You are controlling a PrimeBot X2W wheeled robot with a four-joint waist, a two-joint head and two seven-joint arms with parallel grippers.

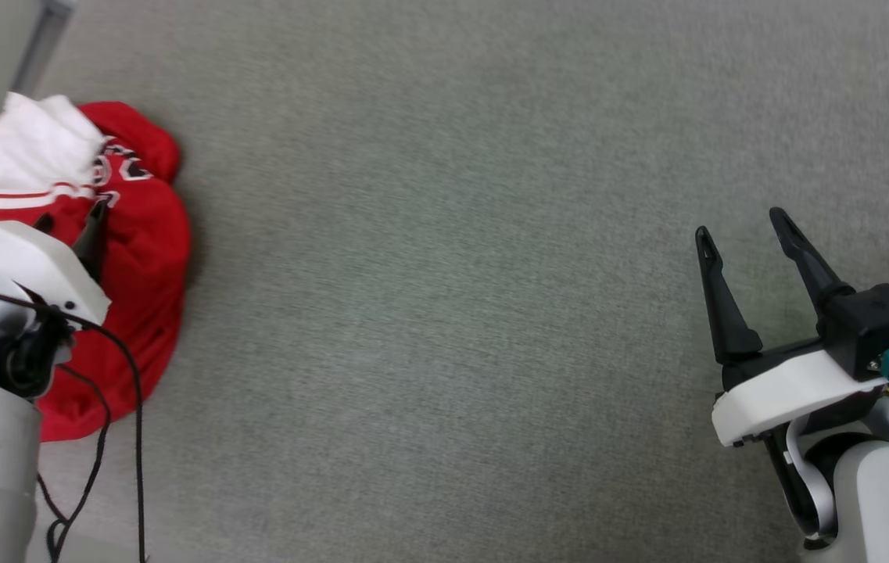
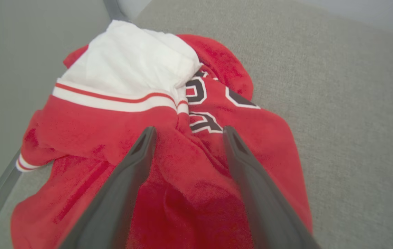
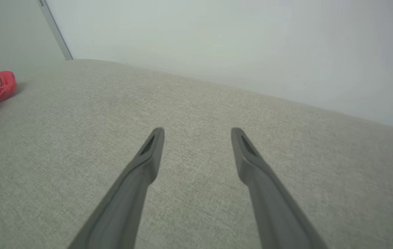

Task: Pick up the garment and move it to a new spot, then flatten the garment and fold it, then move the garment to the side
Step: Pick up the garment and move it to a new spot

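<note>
At the left edge of the grey cloth-covered surface (image 1: 444, 274), near its far corner, the garment (image 1: 139, 258) lies bunched, red with a white sleeve uppermost and black numbers partly folded under. My left pincer (image 2: 189, 133) hangs over its red middle, fingers spread wide with nothing between them; I cannot tell whether the tips touch the fabric. A black cable (image 1: 135, 407) loops down from that wrist. Well apart, near the right edge, my right pincer (image 1: 741, 227) stands wide and empty above bare cloth.
</note>
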